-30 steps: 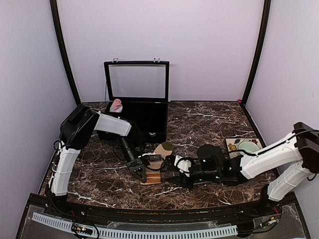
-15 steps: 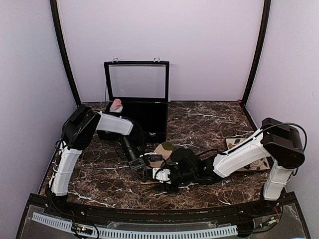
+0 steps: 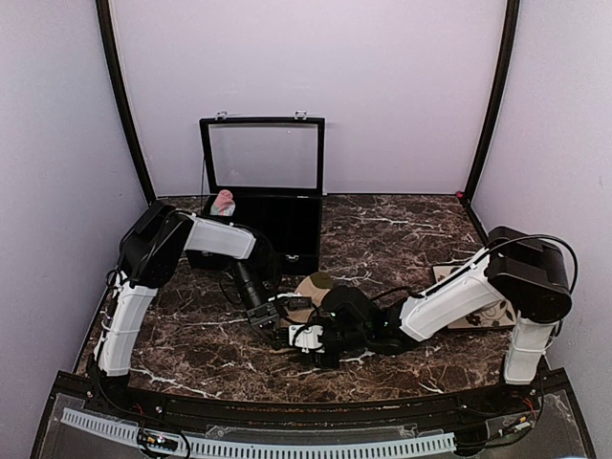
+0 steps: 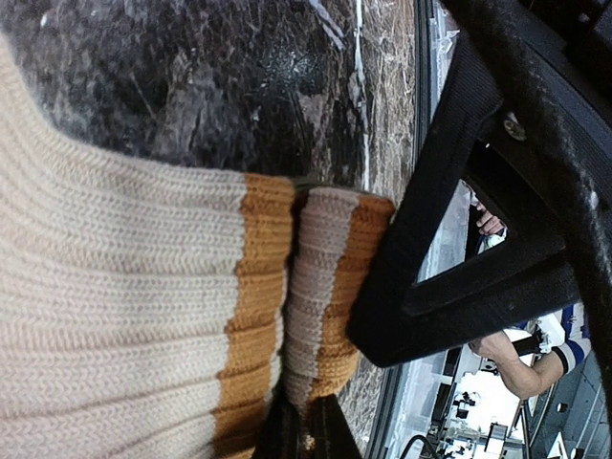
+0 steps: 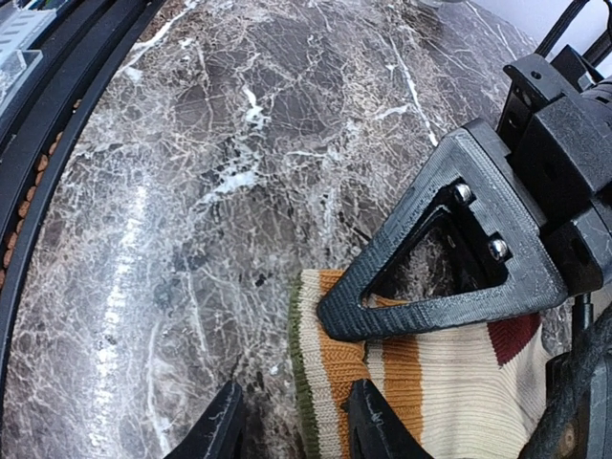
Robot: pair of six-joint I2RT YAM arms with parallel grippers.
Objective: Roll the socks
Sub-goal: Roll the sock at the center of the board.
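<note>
On the marble table (image 3: 411, 229) the tan sock (image 3: 314, 284) lies at centre, long axis running near to far, striped end nearest; the pink sock (image 3: 224, 202) sits in the open box (image 3: 287, 229). The left gripper (image 3: 271, 318) is clamped tight on that striped end; the right gripper (image 5: 296, 387), partly open, straddles the same edge without pinching it. A second ago the right gripper sat farther right, jaws wider
</note>
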